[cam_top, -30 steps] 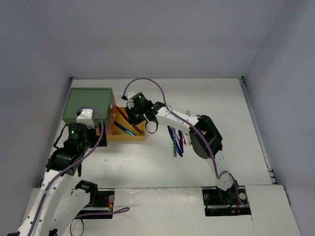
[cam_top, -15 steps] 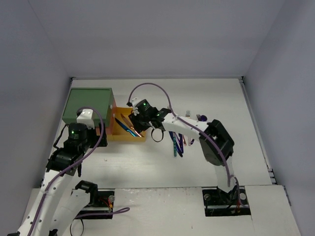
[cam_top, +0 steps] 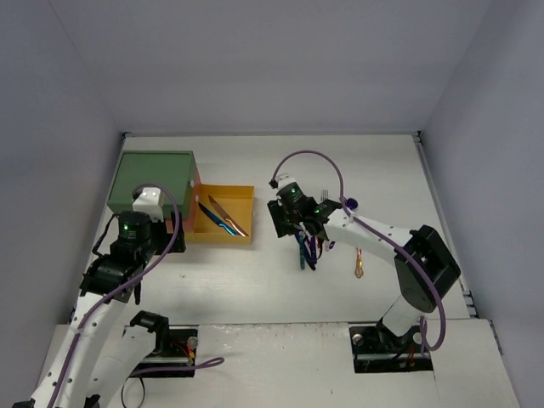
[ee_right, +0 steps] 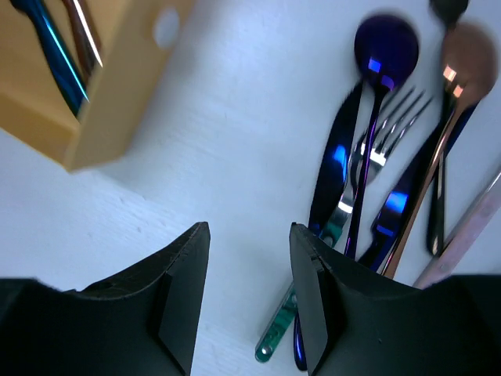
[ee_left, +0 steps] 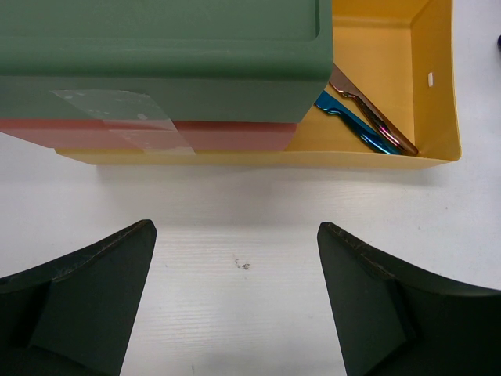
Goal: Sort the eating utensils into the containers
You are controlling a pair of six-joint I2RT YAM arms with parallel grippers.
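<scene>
The drawer unit with a green top (cam_top: 155, 180) stands at the back left; its yellow drawer (cam_top: 238, 236) is pulled out to the right and holds a blue knife (ee_left: 352, 125) and a copper knife (ee_left: 376, 117). Several blue, purple and copper utensils (cam_top: 308, 246) lie in a pile mid-table, and a gold one (cam_top: 359, 263) lies to their right. The pile shows in the right wrist view (ee_right: 376, 157). My right gripper (ee_right: 249, 298) is open and empty, over the left edge of the pile. My left gripper (ee_left: 235, 305) is open and empty in front of the unit.
The orange-red drawer (ee_left: 180, 135) is shut under the green top, with clear tape (ee_left: 125, 117) on the unit's front. White walls enclose the table on three sides.
My right gripper has moved right from over the yellow drawer to the utensil pile. The two knives lie uncovered in the drawer. The left arm has not moved.
</scene>
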